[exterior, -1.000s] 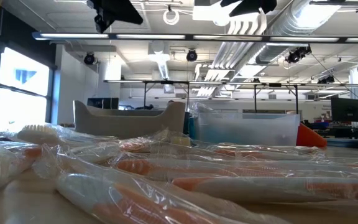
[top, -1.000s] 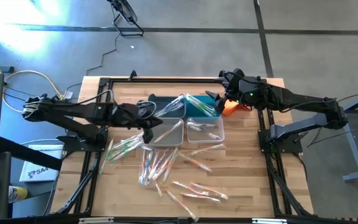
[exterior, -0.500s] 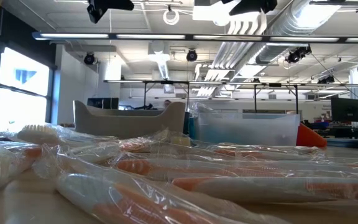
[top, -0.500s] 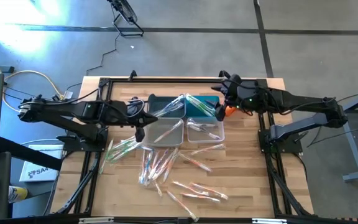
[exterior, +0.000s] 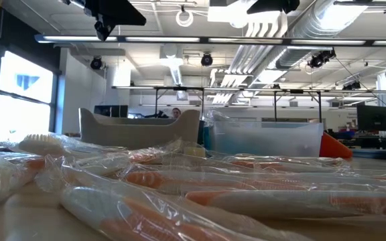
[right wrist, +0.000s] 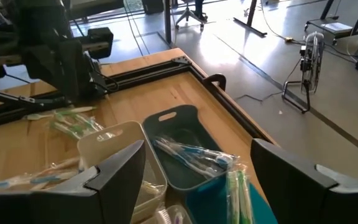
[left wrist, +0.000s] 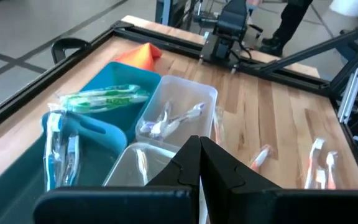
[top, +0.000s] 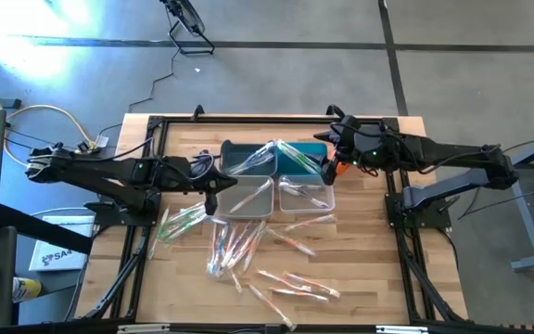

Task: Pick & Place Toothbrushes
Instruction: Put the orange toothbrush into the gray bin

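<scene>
Nearest the low camera, wrapped toothbrushes (exterior: pixel 200 194) lie heaped across the table (top: pixel 360 278), so close that their wrappers blur together and colours are hard to separate. From above, that scatter covers the near and middle boards, with a greenish bunch off toward the left arm's side.

Behind them stand four small bins (top: pixel 276 176) packed together: a pale one and a clear one nearer, a dark teal one and a blue one farther back, the pale one with a single brush inside, the others with a few each. Green-handled brushes poke over the blue bin's rim.

The left gripper (top: pixel 209 192) hangs above the table just beside the pale bin, fingers pressed together and empty; in its wrist view the two dark fingers (left wrist: pixel 197 163) meet in a point and hide part of the pale bin.

The right gripper (top: pixel 334 160) hovers at the far side of the blue bin, jaws spread wide with nothing between them. It covers most of the orange cloth (top: pixel 344 165), leaving only an edge visible.
</scene>
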